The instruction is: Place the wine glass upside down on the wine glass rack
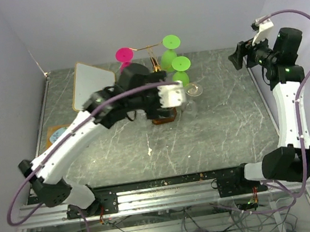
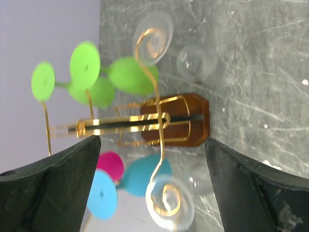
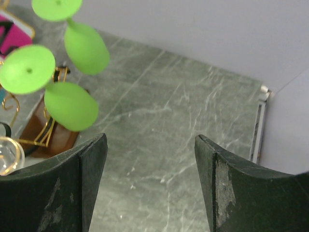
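Note:
The wine glass rack [image 2: 120, 123] is a gold wire stand on a brown wooden base [image 2: 193, 121], at the table's middle [image 1: 164, 117]. A clear wine glass hangs upside down with its foot [image 2: 170, 203] caught on a scroll arm. It is just beyond the wide-apart fingers of my left gripper [image 2: 152, 193], and neither finger touches it. Another clear glass [image 2: 195, 63] hangs on the opposite scroll. Green glasses [image 2: 130, 75], a pink one [image 2: 112, 164] and a blue one [image 2: 145, 174] hang on other arms. My right gripper [image 3: 150, 183] is open and empty, raised at the far right [image 1: 239, 58].
A white board with a gold rim [image 1: 89, 82] lies at the back left, and an orange-patterned item [image 1: 59, 132] sits by the left edge. Grey walls close in the back and both sides. The left arm [image 1: 88, 131] reaches diagonally across the left half of the table.

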Controlling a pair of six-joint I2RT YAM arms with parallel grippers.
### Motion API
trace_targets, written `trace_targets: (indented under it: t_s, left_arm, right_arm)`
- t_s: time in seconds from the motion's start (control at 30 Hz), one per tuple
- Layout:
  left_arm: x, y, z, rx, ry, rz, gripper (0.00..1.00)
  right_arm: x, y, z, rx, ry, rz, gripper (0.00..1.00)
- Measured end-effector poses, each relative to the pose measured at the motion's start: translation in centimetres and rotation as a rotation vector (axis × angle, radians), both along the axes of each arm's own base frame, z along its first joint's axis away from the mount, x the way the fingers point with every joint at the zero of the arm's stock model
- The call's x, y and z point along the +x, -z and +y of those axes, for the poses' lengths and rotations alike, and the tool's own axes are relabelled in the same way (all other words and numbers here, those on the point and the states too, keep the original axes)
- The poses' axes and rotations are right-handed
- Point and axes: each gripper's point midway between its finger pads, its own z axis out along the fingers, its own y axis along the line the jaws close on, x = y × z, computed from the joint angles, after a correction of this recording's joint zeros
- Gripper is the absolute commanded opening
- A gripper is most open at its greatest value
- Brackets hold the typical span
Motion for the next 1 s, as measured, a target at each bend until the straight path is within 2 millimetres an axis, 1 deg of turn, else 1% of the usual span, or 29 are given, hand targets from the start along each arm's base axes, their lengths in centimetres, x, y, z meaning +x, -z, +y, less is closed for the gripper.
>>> trace_targets:
  t_s: [0.07,0.13,0.2,0.27,0.37,0.43,0.5,0.57,0.6,0.67,0.73,0.77,0.9,1.0]
  left_arm:
    - [0.8,-0.5,3.2,-0.041,-0.052,0.047,1.00]
    - [1.5,-0.7,5.8,-0.071,-0.109,0.080,1.00]
    - [1.9,-0.6,8.5,-0.105,-0.174,0.123,1.00]
    - [2.5,-0.8,10.5,-0.155,-0.247,0.154,1.00]
    - [5.1,-2.3,15.2,-0.298,-0.465,0.167,1.00]
    - [7.3,-3.8,19.6,-0.421,-0.669,0.134,1.00]
    - [8.6,-5.1,24.0,-0.521,-0.862,0.087,1.00]
    - [9.1,-6.0,28.1,-0.602,-1.030,0.038,1.00]
    - [9.0,-6.4,29.7,-0.635,-1.097,0.016,1.00]
    - [8.5,-6.8,31.8,-0.685,-1.187,-0.014,1.00]
    - [7.6,-6.7,33.4,-0.726,-1.256,-0.038,1.00]
    - [7.0,-6.4,34.2,-0.750,-1.289,-0.047,1.00]
    - [5.1,-6.0,35.7,-0.812,-1.338,-0.066,1.00]
    - [4.4,-6.0,36.3,-0.847,-1.354,-0.078,1.00]
  right_arm:
    - [0.1,1.7,0.1,-0.015,-0.017,0.053,0.72]
    - [0.0,3.4,0.4,-0.032,-0.040,0.098,0.72]
    - [-0.4,5.3,1.2,-0.047,-0.068,0.144,0.72]
    - [-0.7,7.0,2.4,-0.070,-0.097,0.184,0.73]
    - [-1.0,8.9,4.1,-0.113,-0.121,0.228,0.76]
    - [-0.9,9.4,4.5,-0.137,-0.106,0.240,0.79]
    - [-0.6,9.3,3.7,-0.154,-0.058,0.238,0.83]
    - [-0.3,9.1,2.6,-0.168,0.011,0.232,0.87]
    - [-0.1,8.8,2.0,-0.176,0.045,0.225,0.89]
    - [-0.2,8.2,1.3,-0.182,0.089,0.198,0.93]
    - [-0.8,7.4,0.9,-0.184,0.125,0.166,0.99]
    - [-1.3,6.7,0.6,-0.184,0.144,0.142,1.00]
    - [-2.8,3.9,0.1,-0.174,0.196,0.050,1.00]
    - [-3.6,2.4,-0.1,-0.159,0.223,0.004,1.00]
